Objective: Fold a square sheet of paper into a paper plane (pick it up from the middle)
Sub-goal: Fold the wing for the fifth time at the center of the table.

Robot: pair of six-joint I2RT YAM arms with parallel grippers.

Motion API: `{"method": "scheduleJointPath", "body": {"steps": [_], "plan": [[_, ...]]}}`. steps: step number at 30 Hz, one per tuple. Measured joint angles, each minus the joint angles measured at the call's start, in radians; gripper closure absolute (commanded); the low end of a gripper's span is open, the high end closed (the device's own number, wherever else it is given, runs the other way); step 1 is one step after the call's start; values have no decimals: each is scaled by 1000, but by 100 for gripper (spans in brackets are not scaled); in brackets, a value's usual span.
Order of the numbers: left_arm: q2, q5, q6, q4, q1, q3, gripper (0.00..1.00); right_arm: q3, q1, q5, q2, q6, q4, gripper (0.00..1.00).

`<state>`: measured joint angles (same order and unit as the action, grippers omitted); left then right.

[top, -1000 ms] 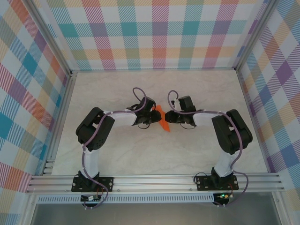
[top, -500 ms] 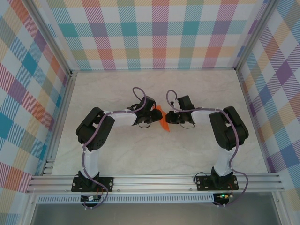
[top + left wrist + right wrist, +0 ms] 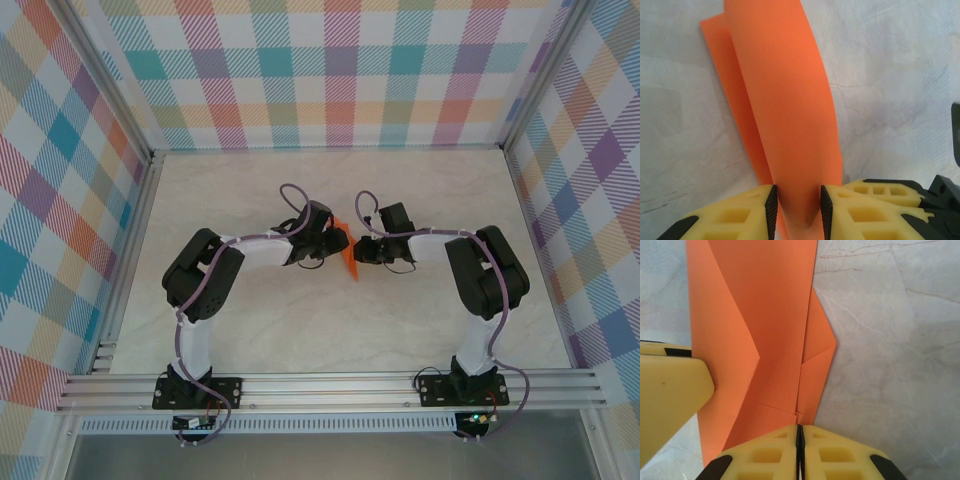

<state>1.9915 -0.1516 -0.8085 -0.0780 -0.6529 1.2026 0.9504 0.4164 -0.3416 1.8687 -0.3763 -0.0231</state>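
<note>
The left wrist has crept a little toward the far wall since a second ago, and the paper plane (image 3: 347,258) has gone with it. You now have the half-folded orange piece in the middle of the surface (image 3: 300,330), squeezed between the left gripper (image 3: 335,243) and the right gripper (image 3: 358,250), which sit just beside one another.

From the left wrist, the left gripper (image 3: 797,212) has its jaws drawn in on a raised, curved flap of the paper plane (image 3: 785,100), with a flatter layer lying under it on the marble.

From the right wrist, the right gripper (image 3: 799,450) has its jaws pressed together, and the creased near edge of the paper plane (image 3: 765,315) runs into their seam. A yellow finger (image 3: 667,405) of the other arm sits on its left edge.

You have bare surface on every side, and the plaid walls (image 3: 340,80) and the near rail (image 3: 330,385) are well apart from the paper. Each arm is bent at the elbow, forearm reaching inward.
</note>
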Motion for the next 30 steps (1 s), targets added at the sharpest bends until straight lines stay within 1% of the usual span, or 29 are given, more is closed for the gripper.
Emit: {"method": "scheduleJointPath", "body": {"steps": [6, 12, 16, 20, 26, 30], "plan": [[43, 32, -48, 1, 0, 14, 69, 0, -3, -12, 1, -8, -2, 89], [58, 41, -80, 5, -1, 35, 71, 0, -3, -15, 1, -27, -2, 89], [61, 49, -95, 7, -2, 40, 71, -3, -3, -19, -5, -49, -7, 80], [61, 64, -106, 28, -6, 49, 71, -39, 3, -14, -48, -69, -14, 72], [61, 78, -127, 61, -6, 62, 72, -108, 26, 42, -167, -80, -32, 68], [62, 86, -143, 82, -7, 72, 72, -136, 89, 93, -204, -78, -58, 63]]}}
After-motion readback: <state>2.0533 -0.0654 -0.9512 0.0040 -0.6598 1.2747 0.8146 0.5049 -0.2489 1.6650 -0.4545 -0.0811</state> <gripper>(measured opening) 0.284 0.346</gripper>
